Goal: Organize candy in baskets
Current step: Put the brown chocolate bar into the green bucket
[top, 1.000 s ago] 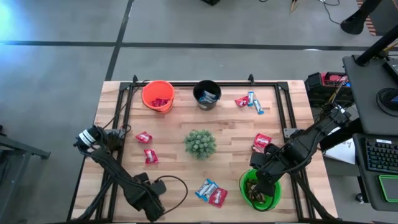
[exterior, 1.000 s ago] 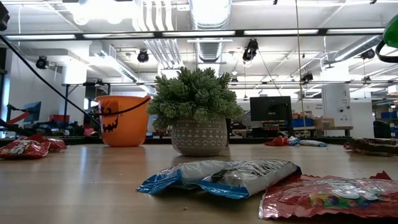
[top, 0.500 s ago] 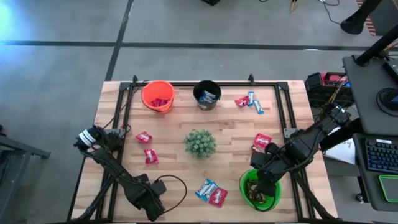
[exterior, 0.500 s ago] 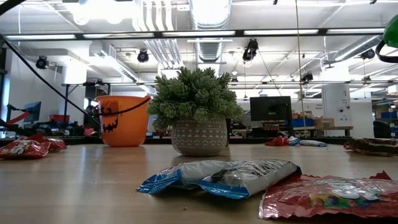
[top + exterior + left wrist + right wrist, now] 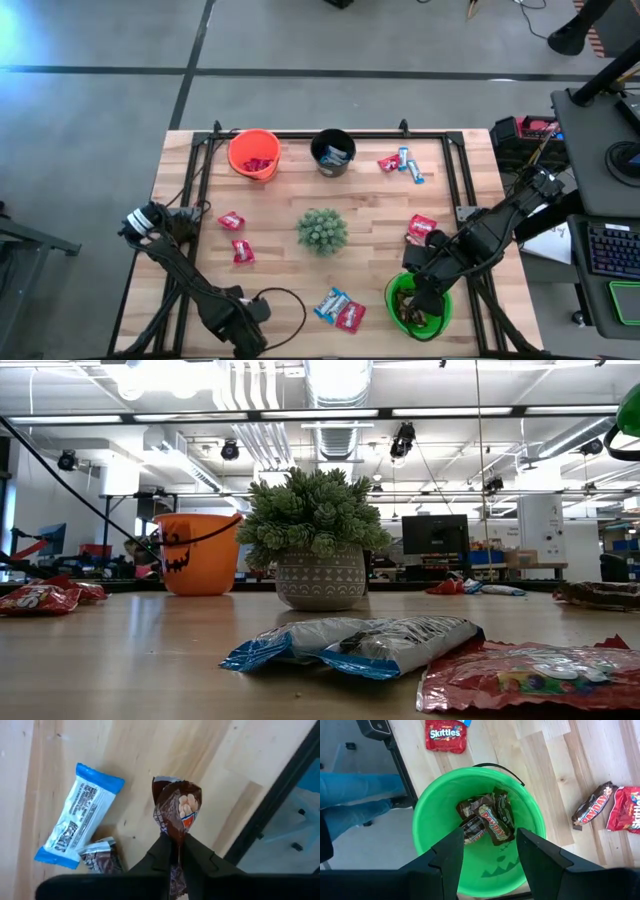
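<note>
Wooden table (image 5: 280,210) carries candy (image 5: 340,308), three baskets (image 5: 254,154), a plant (image 5: 322,230).

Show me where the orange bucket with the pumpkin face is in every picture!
High view: the round orange plastic bucket is at upper left, beyond the plant.
Low view: left of centre, beside the plant.
Left wrist view: not in it.
Right wrist view: not in it.
Shared landmark: the spiky green potted plant.

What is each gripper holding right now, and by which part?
The left gripper is shut on a brown candy bar, pinching one end of its wrapper. The right gripper is open above the green bucket, holding nothing.
</note>
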Robot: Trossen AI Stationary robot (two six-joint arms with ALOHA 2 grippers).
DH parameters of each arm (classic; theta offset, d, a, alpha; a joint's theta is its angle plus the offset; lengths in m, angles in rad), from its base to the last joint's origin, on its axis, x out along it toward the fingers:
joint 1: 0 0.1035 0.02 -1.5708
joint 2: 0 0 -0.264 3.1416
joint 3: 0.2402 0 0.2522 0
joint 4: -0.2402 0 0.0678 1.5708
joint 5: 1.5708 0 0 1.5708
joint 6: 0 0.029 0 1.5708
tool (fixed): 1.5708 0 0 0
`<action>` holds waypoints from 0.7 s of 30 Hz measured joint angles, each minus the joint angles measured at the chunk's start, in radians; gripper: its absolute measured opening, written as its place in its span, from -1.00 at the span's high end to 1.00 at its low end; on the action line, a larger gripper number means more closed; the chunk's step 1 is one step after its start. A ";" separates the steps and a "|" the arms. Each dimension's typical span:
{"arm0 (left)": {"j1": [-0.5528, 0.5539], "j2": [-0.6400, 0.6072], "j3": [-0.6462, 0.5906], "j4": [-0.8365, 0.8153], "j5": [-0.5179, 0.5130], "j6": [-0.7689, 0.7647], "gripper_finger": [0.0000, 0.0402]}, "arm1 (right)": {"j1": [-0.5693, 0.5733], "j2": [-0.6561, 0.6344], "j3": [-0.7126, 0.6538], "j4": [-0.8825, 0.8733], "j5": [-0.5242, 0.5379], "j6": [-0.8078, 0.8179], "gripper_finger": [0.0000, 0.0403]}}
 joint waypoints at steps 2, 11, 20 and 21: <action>0.000 0.000 0.026 -0.031 0.000 0.011 0.98 | 0.000 0.000 0.000 0.000 0.000 -0.002 0.14; 0.017 -0.005 0.198 -0.285 -0.077 0.098 1.00 | 0.000 -0.001 0.000 0.168 0.026 -0.135 0.14; 0.090 -0.011 0.405 -0.435 -0.290 0.210 1.00 | 0.000 -0.007 0.000 0.373 0.053 -0.275 0.14; 0.098 -0.011 0.427 -0.449 -0.316 0.222 1.00 | 0.000 -0.007 0.000 0.372 0.070 -0.277 0.14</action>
